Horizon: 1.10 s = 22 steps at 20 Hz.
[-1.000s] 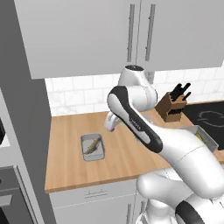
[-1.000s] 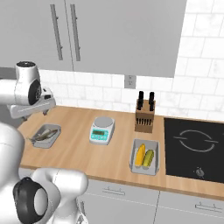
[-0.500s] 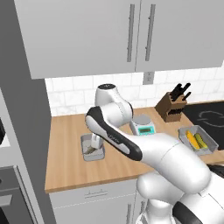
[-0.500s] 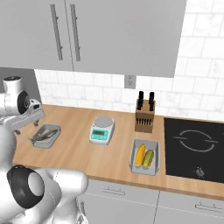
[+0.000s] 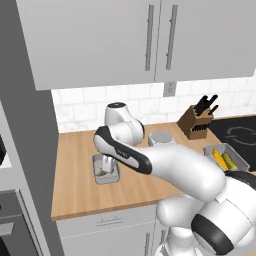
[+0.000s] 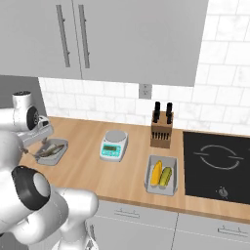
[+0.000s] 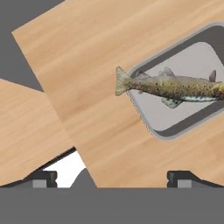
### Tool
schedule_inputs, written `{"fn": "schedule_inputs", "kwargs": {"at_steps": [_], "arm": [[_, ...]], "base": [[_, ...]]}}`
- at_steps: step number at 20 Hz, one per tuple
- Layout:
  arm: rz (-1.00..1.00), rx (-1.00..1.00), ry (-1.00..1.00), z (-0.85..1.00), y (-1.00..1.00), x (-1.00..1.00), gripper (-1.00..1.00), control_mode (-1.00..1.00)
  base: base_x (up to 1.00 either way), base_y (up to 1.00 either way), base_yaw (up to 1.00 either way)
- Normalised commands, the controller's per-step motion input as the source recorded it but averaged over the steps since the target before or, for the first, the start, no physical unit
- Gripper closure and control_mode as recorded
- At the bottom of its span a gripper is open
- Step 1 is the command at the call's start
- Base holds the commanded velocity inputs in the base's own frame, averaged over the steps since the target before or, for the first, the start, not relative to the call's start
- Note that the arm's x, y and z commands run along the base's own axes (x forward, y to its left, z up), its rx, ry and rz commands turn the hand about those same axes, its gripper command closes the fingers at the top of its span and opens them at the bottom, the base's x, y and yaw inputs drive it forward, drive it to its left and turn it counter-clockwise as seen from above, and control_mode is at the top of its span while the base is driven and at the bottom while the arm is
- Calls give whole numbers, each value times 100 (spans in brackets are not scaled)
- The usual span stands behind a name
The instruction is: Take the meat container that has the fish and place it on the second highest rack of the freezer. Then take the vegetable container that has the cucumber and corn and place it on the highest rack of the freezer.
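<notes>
The meat container (image 5: pixel 106 174) is a grey tray near the left end of the wooden counter, with a speckled fish (image 7: pixel 175 87) in it; the right base view shows this tray (image 6: pixel 51 152) too. My gripper (image 7: pixel 113 179) hangs low beside the tray, open and holding nothing, with bare wood between its tips and the fish's tail off to one side. In the left base view the gripper (image 5: pixel 107 163) sits right over the tray. The vegetable container (image 6: pixel 162 174) holds corn and a cucumber and stands on the right part of the counter (image 5: pixel 227 158). The freezer is out of view.
A kitchen scale (image 6: pixel 114 145) and a knife block (image 6: pixel 161 132) stand between the two containers. A black stove top (image 6: pixel 219 161) lies at the right. Wall cabinets (image 5: pixel 150 35) hang above. The counter's left end (image 5: pixel 56 175) meets a tall grey panel.
The arm has moved down from above the counter's left part to the meat container. The gripper stayed open. Both containers kept their places.
</notes>
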Motion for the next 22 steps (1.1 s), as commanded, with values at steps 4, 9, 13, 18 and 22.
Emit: {"fn": "schedule_inputs", "kwargs": {"at_steps": [4, 9, 13, 18, 22], "arm": [[2, 0, 0, -27, 0, 22, -100, -100], [3, 0, 0, -27, 0, 20, -100, -100], [3, 0, 0, -21, 0, 15, -100, -100], [1, 0, 0, -18, 0, 17, -100, -100], [0, 0, 0, -21, 0, 18, -100, -100]], "base": [[0, 0, 0], [0, 0, 0], [0, 0, 0], [0, 0, 0], [0, 0, 0]]}}
